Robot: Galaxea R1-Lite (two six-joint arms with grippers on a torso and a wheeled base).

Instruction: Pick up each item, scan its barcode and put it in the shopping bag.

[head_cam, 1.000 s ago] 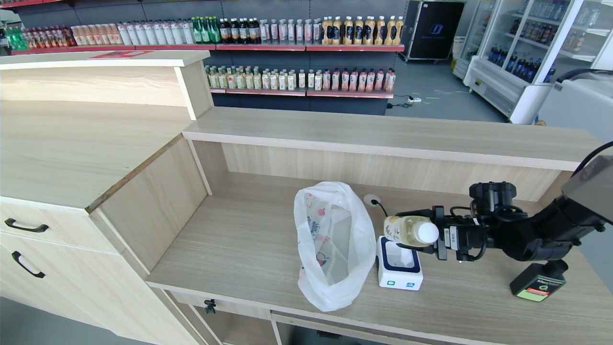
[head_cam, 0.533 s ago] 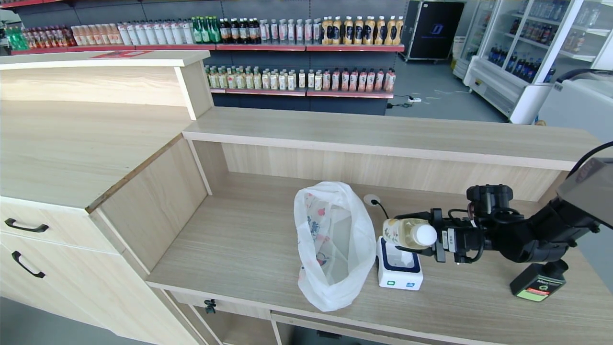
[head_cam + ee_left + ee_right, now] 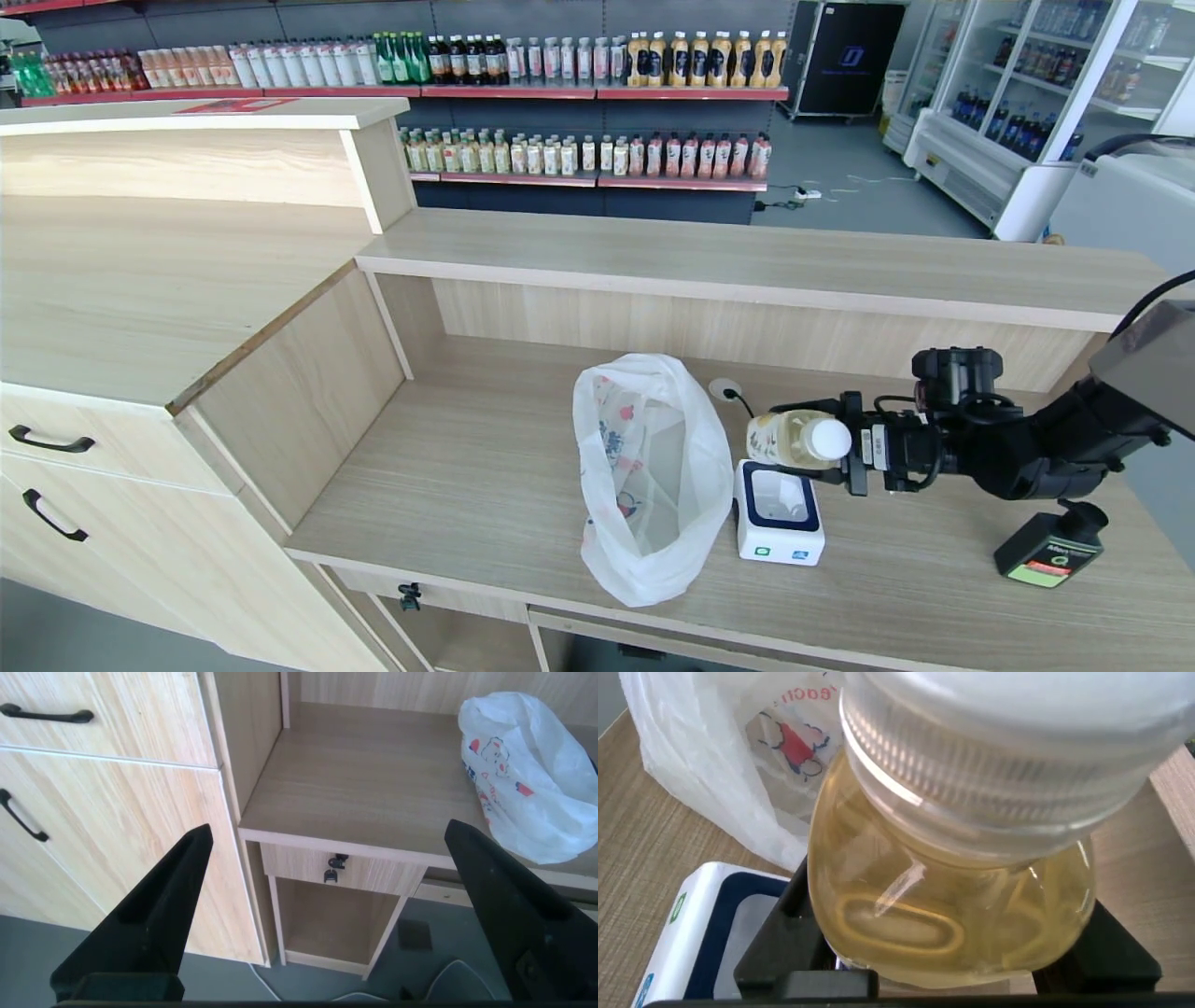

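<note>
My right gripper is shut on a clear bottle of pale yellow drink with a white cap, held on its side just above the white scanner box. In the right wrist view the bottle sits close up, with the scanner below it and the bag beyond. The white shopping bag stands open on the counter, just left of the scanner. My left gripper hangs open out in front of the counter, level with the drawers, fingers spread wide; the bag lies off to its side.
A black bottle with a red and green label stands on the counter at the far right. A cable port sits behind the scanner. The wooden counter has a raised back ledge and a taller cabinet with drawers on the left.
My right gripper has moved the bottle slightly, so more of the scanner's window now shows. Bag and left arm are unchanged.
</note>
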